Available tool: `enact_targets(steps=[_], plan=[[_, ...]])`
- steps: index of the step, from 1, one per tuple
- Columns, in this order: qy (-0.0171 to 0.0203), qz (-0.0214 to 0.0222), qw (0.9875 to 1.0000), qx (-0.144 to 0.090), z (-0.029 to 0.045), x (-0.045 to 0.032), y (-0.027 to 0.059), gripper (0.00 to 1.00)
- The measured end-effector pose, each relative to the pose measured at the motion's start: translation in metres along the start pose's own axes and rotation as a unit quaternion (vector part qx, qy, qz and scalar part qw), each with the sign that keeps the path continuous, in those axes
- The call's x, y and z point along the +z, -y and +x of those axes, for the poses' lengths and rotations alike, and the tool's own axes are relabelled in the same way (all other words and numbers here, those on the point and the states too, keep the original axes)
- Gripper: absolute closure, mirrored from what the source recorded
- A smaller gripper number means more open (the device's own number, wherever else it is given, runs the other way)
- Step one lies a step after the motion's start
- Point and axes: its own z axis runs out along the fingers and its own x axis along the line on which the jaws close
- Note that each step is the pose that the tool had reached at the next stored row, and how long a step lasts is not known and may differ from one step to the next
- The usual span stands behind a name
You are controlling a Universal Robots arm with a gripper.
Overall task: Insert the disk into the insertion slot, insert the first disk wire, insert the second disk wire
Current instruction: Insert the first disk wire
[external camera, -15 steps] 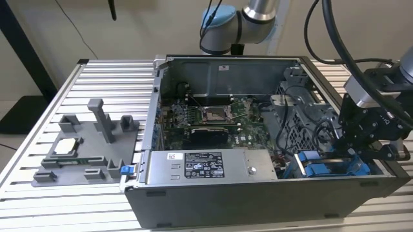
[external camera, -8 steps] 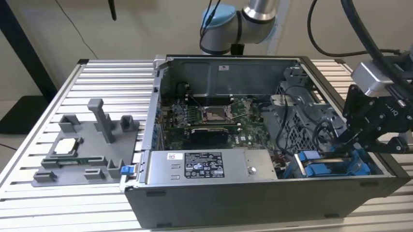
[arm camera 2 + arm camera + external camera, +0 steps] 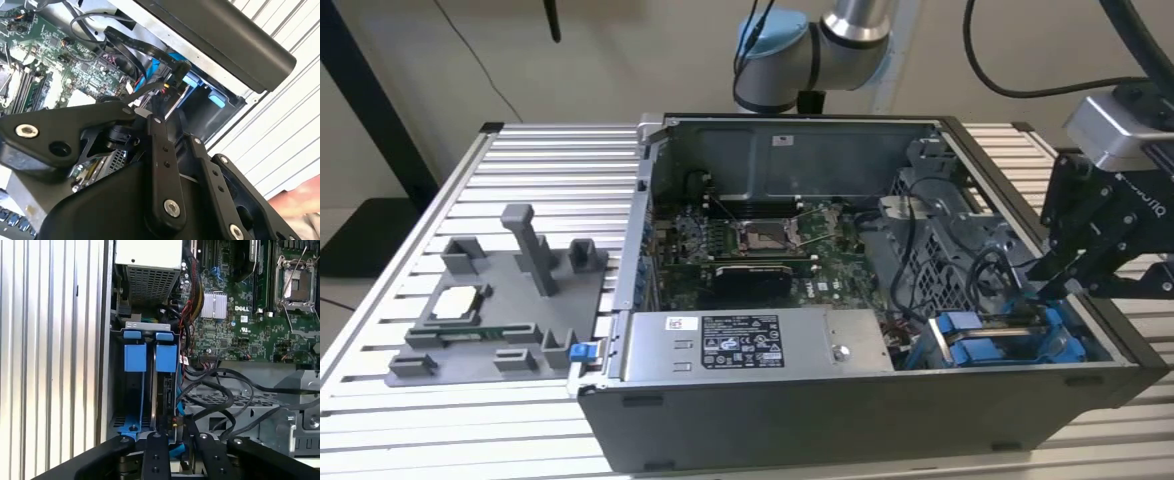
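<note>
Gripper (image 3: 1058,272) is down inside the open PC case (image 3: 854,420), at the front corner on the exterior view's right, over the insertion slot (image 3: 1081,352).

Disk (image 3: 166,359) is seated in the slot: the blue frame sits inside the grey sheet-metal bay, beside a second blue carrier (image 3: 135,358), with both tabs level.

In both wrist views the gripper fingers (image 3: 153,452) are drawn nearly together on the black connector of a disk wire (image 3: 172,88). The connector sits right at the end of the disk's frame. Can't tell whether it is fully plugged in.

Other black cables (image 3: 220,390) loop from the motherboard (image 3: 235,325) across the perforated cage next to the bay.

The power supply (image 3: 734,345) sits along the case front, on the exterior view's left of the slot.

The grey plastic fixture (image 3: 507,300) with upright posts stands on the slatted bench (image 3: 400,420) outside the case, well apart from the gripper.
</note>
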Motion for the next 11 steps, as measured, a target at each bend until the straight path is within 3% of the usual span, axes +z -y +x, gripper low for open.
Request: enact_targets(steps=[3,11], plan=[[-0.0001,0.0068,1.0,-0.001,-0.0002,-0.0013,-0.0002,0.0],[-0.0002,0.0069,1.0,-0.001,-0.0005,-0.0034,-0.0004,0.0]])
